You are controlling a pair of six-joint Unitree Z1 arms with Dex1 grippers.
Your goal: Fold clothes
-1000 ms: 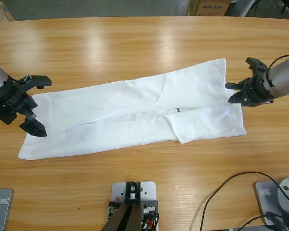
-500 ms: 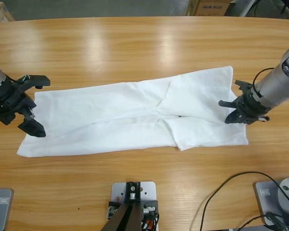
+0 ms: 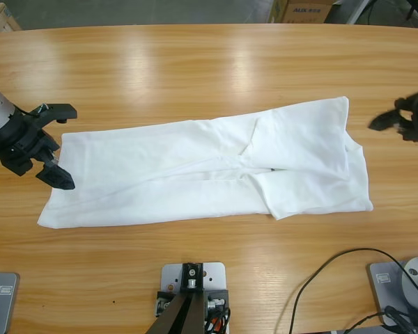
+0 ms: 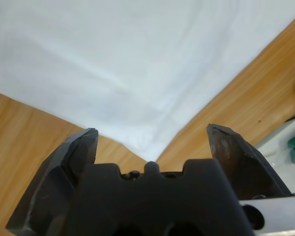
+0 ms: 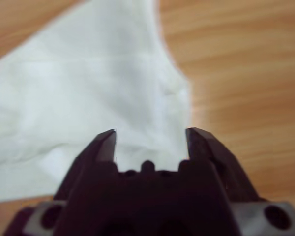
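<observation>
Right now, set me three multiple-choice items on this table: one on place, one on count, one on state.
1. Where does the left claw stand?
A. At the T-shirt's end, at the picture's left
B. Over its middle
C. Off the table

2. How many garments lie on the table?
A. One
B. Two
C. Three

3. How is the right claw?
A. Shut on the shirt
B. Open, holding nothing
C. Shut on a cable

Key: 1 A, the left wrist view shows a corner of the white cloth between its jaws, as in the high view. 2 A, only one white T-shirt shows. 3 B, its jaws stand apart, clear of the cloth's edge in the high view.
</observation>
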